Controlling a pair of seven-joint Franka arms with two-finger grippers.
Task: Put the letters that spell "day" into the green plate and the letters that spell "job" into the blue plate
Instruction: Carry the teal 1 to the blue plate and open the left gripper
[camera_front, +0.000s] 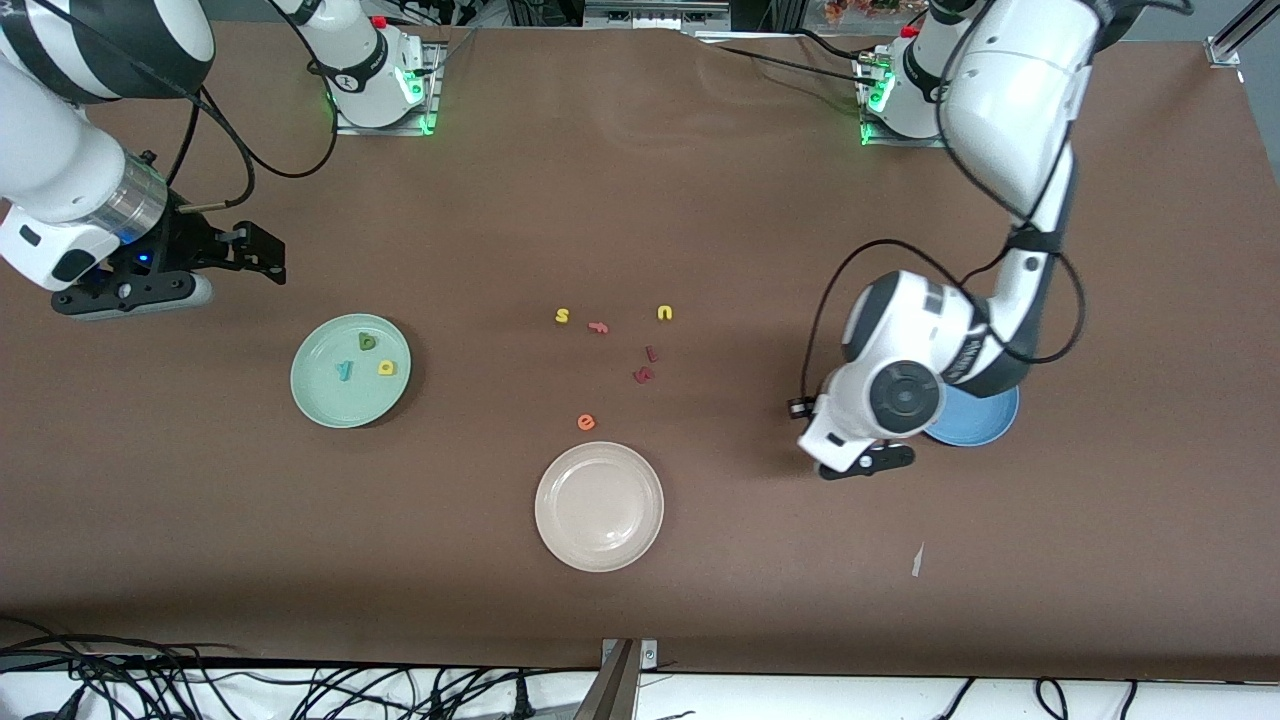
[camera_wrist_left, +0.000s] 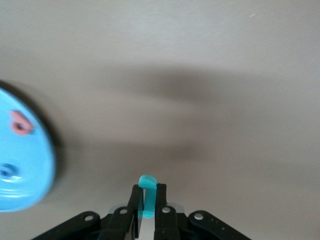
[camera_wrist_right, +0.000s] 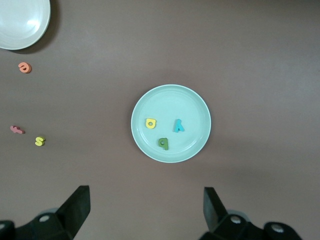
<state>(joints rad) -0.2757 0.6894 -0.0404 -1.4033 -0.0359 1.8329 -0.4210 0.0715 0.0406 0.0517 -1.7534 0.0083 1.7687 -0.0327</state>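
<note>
Left gripper (camera_wrist_left: 148, 202) pinches the light, soft foam j (camera_wrist_left: 147, 195) by its stem beside the blue plate (camera_wrist_left: 30, 165); right gripper (camera_wrist_right: 145, 210) waits wide open, empty.

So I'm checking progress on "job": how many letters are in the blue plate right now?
2 show in the blue plate: a pink one and a blue ring. The teal hook is pinched in the left tool, above the table beside the plate. Part of the plate is hidden.
</note>
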